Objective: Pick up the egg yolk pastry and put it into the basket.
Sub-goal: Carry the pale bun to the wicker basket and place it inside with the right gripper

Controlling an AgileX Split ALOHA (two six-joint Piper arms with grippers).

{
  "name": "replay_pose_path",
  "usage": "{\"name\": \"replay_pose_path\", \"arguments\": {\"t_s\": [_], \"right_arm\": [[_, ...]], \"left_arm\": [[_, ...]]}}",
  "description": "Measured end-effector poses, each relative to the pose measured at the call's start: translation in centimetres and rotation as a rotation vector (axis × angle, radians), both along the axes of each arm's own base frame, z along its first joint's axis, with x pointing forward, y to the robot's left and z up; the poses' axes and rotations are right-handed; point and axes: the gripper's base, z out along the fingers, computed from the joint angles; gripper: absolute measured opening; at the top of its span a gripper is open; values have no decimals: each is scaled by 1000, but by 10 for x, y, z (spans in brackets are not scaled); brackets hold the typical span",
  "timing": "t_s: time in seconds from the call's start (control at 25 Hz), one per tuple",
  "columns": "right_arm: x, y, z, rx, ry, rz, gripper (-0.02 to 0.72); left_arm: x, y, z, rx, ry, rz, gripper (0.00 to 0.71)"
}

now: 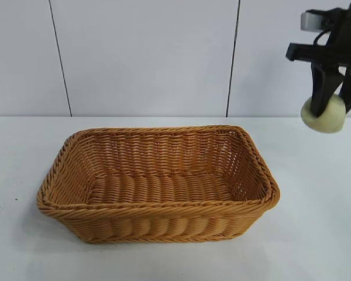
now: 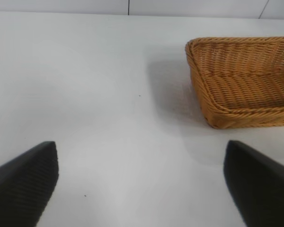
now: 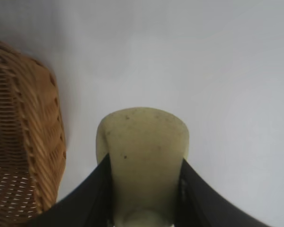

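The orange-brown wicker basket (image 1: 158,182) stands in the middle of the white table. It also shows in the left wrist view (image 2: 244,80) and the right wrist view (image 3: 23,142). My right gripper (image 1: 333,105) is high in the air, to the right of the basket, shut on the pale cream-yellow egg yolk pastry (image 1: 323,114). In the right wrist view the pastry (image 3: 143,156) sits squeezed between the two black fingers (image 3: 92,198), well above the table and beside the basket's end. My left gripper (image 2: 142,189) is open and empty above bare table, apart from the basket.
The white table (image 1: 316,205) runs round the basket on all sides. A pale panelled wall (image 1: 146,52) stands behind it.
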Motion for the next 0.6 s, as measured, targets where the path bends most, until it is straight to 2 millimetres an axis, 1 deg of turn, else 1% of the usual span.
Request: {"name": "replay_pose_path", "arguments": {"t_s": [0.08, 0.16, 0.28, 0.44, 0.6], "right_arm": [[2, 1, 7, 11, -22, -2, 231], [3, 4, 9, 16, -29, 5, 231], [1, 21, 9, 17, -27, 49, 231], [-7, 61, 9, 22, -25, 144, 231], [-19, 110, 10, 35, -54, 245, 231]], "left_arm": [[0, 0, 0, 0, 0, 0, 696], [0, 0, 0, 0, 0, 0, 696], [0, 0, 0, 0, 0, 0, 696], [0, 0, 0, 0, 0, 0, 696], [0, 0, 0, 0, 0, 0, 696]]}}
